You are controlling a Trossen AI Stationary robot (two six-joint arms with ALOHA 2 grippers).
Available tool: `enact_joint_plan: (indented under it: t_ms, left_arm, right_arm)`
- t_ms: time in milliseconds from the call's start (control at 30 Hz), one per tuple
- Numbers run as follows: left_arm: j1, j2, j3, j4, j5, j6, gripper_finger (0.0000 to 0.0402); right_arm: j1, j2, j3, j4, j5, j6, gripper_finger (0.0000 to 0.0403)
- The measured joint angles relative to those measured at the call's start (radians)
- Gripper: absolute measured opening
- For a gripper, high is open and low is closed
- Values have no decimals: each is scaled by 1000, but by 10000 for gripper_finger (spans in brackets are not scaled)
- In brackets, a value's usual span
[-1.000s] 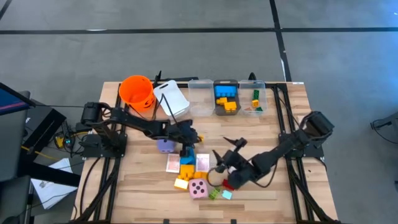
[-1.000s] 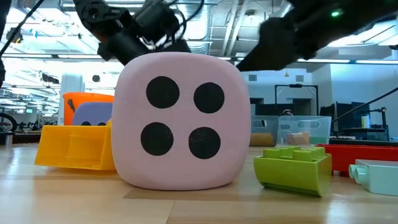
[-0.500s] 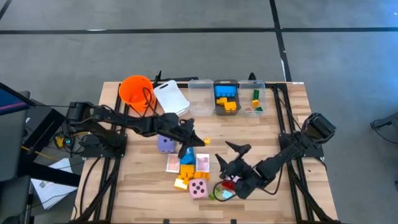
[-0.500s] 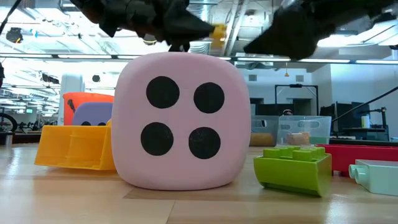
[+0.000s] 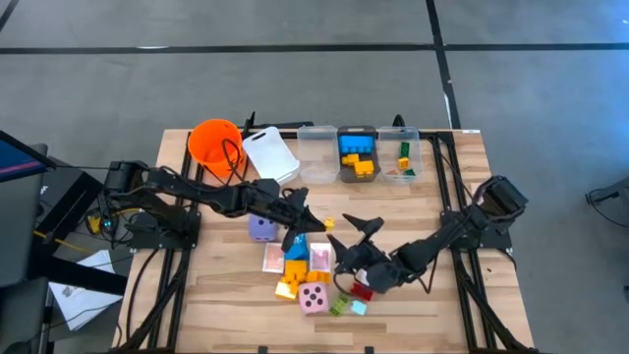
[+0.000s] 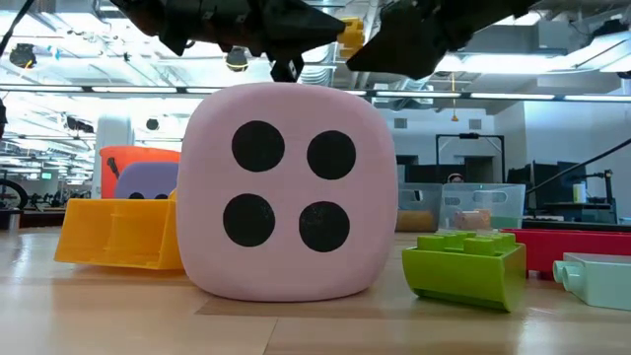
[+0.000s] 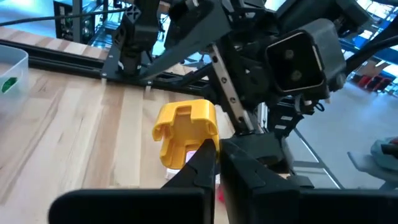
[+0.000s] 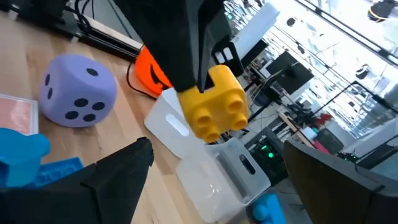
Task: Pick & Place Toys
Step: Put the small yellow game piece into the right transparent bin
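Observation:
My left gripper (image 5: 316, 227) hangs over the middle of the table, shut on a small yellow brick (image 5: 327, 224). My right gripper (image 5: 352, 246) stands open just right of that brick, its fingers (image 8: 124, 168) on either side of the brick (image 8: 217, 112) without touching it. On the table below lie a purple die (image 5: 260, 228), a pink die (image 5: 314, 299), pink cards (image 5: 320, 256), a blue brick (image 5: 295, 251), a green brick (image 6: 468, 266) and a red brick (image 5: 362, 291). My left gripper pinches the yellow brick by its near lower edge (image 7: 198, 148) between the ends of its two fingers (image 7: 208, 163). The fingers come nearly level from the table's left. The brick sticks out beyond the fingertips, lifted clear of the table and the other toys.
Along the far edge stand an orange bucket (image 5: 216, 145), a white lid (image 5: 272, 154), a clear bin (image 5: 317, 152), a bin of blue and yellow bricks (image 5: 358, 157) and a bin with green pieces (image 5: 401, 159). The two arms are close together over the toy pile.
My left gripper has risen from the toy pile with the yellow brick, tipping from pointing down to nearly level; the brick is now lifted clear. My right gripper has rolled, risen a little and moved slightly left, up to the held brick.

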Motion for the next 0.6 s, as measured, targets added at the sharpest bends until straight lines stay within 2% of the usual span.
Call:
enact_joint_plan:
  t_ms: [333, 600]
  left_arm:
    - [-4, 0, 0, -1, 0, -5, 4]
    - [-4, 1, 0, -2, 0, -9, 4]
  right_arm:
    - [-58, 0, 0, 25, -85, -20, 359]
    - [-86, 1, 0, 141, -182, -151, 355]
